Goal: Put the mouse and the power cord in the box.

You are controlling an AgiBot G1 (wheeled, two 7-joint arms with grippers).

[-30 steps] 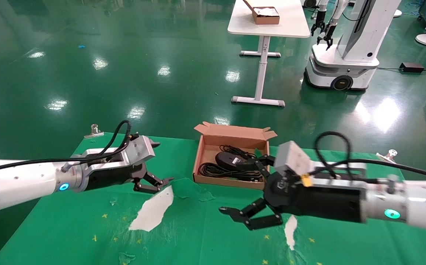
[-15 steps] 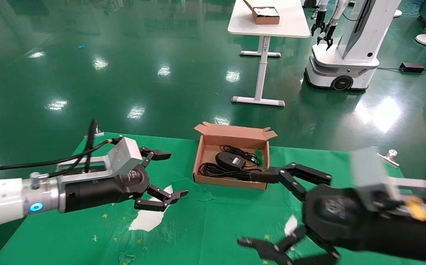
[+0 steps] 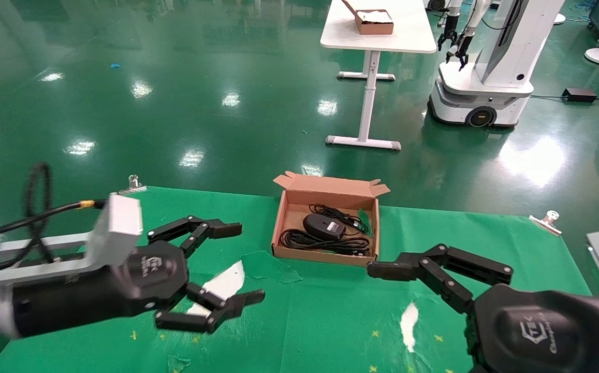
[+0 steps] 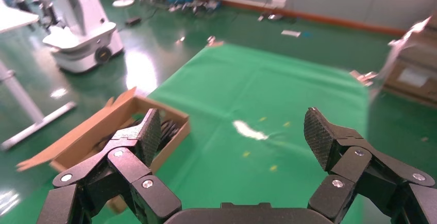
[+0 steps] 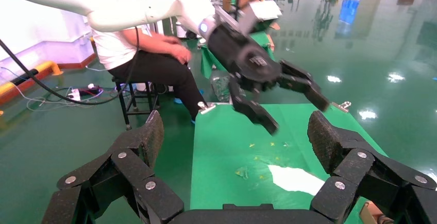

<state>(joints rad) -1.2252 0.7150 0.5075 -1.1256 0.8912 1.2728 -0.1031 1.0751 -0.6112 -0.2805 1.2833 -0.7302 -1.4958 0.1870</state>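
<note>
The brown cardboard box (image 3: 324, 257) stands open at the far middle of the green table. Inside it lie the black mouse (image 3: 322, 226) with its pale label and, nearer the front wall, the coiled power cord (image 3: 325, 242). My left gripper (image 3: 249, 261) hovers open and empty to the left of the box, above a torn patch of cloth. One of my right gripper's fingers (image 3: 434, 267) reaches toward the box's front right corner; the gripper (image 5: 234, 131) is open and empty. The left wrist view has the box (image 4: 87, 141) beside the open left gripper (image 4: 232, 131).
White tears (image 3: 216, 290) (image 3: 408, 318) show through the green cloth. Metal clips (image 3: 132, 184) (image 3: 548, 217) hold its far corners. Beyond stand a white table (image 3: 377, 36) with a smaller box and another robot (image 3: 485, 77). A person (image 5: 149, 54) sits past the table's left end.
Both arms have drawn back from the box toward the near edge. The right gripper rose, one finger still reaching toward the box's front right corner. The left gripper has rolled, showing both fingers spread.
</note>
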